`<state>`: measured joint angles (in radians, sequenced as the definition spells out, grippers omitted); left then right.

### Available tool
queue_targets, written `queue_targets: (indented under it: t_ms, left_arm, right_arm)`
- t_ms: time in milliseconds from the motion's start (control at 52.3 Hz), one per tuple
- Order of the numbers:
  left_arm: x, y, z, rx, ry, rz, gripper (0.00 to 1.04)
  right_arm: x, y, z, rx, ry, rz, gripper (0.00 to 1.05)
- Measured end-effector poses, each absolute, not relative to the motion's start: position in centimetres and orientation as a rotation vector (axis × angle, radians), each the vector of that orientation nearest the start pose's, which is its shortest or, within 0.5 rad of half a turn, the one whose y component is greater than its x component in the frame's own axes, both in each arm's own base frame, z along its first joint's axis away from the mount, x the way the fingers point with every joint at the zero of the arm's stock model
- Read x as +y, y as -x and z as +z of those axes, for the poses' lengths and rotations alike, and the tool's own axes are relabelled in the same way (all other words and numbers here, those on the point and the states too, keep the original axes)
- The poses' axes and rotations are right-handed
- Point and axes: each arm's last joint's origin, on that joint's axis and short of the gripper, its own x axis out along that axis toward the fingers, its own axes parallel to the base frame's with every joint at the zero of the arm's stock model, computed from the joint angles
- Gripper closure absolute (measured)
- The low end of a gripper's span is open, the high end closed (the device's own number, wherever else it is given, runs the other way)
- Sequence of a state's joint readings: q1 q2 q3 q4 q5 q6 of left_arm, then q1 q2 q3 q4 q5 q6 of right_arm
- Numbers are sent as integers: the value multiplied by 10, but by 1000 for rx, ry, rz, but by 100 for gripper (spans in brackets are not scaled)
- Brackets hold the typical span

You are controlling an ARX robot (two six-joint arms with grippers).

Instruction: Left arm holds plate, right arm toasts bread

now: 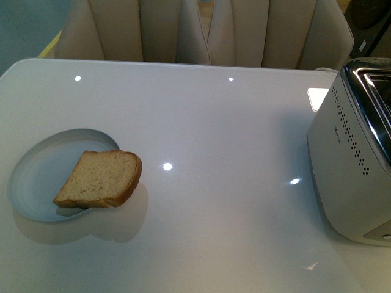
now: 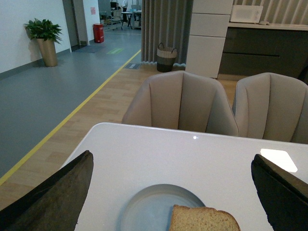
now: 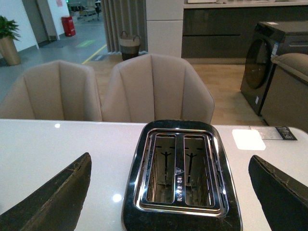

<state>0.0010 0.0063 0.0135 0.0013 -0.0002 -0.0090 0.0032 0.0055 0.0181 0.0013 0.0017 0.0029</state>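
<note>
- Bread slice [image 1: 101, 179], brown with a darker crust, lies flat on the right part of a pale blue-grey plate [image 1: 36, 177]. Its rounded crust end reaches past the plate's rim, over the bench [image 1: 214, 122].
- In the front view the plate sits on the glossy white bench at the left. A white toaster [image 1: 348, 165] with a chrome top stands at the far right, well apart from the plate. Neither arm shows in this view.
- Left gripper [image 2: 172, 156], seen from its wrist camera, is held high and level, short of the plate, with its dark fingers [image 2: 53, 197] spread wide apart, gripping nothing. The plate and the top edge of the bread show low between them.
- Right gripper [image 3: 169, 159] is held high and level, short of the toaster, its fingers [image 3: 53, 197] also wide apart and holding nothing. The toaster's two slots face up, with wire guides visible inside.
- Beige padded chairs [image 1: 208, 30] stand along the bench's far side.
</note>
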Motion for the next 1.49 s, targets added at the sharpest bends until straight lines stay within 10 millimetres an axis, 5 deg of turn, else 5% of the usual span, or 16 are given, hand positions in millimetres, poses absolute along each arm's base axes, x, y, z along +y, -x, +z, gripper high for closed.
queue_targets:
  t_ms: [96,230,383,516,708,956,1167,1492]
  left_arm:
    - [0,-97,167,3,15,-3,7]
    - [-1,-103,166,580,145,-9,7]
    - [5,-117,168,585,177,-10,7]
    - [21,-150,159,574,189,-18,7]
    - [50,-215,129,580,171,-11,7]
    - [80,-267,64,713,145,50,7]
    - [86,-290,14,807,131,51,7]
    - [74,-308,-16,857,88,5,7]
  right_arm:
    - [0,-97,169,-14,-3,2,9]
    - [0,-97,169,-14,-3,3,9]
    - [0,-97,169,-14,-3,3,9]
    - [0,-97,169,-14,-3,3,9]
    - [0,-97,169,-14,-3,3,9]
    - [0,-97,169,-14,-3,3,9]
    - [0,-97,169,-14,-3,3,9]
    - [0,-97,169,-14,-3,3,9]
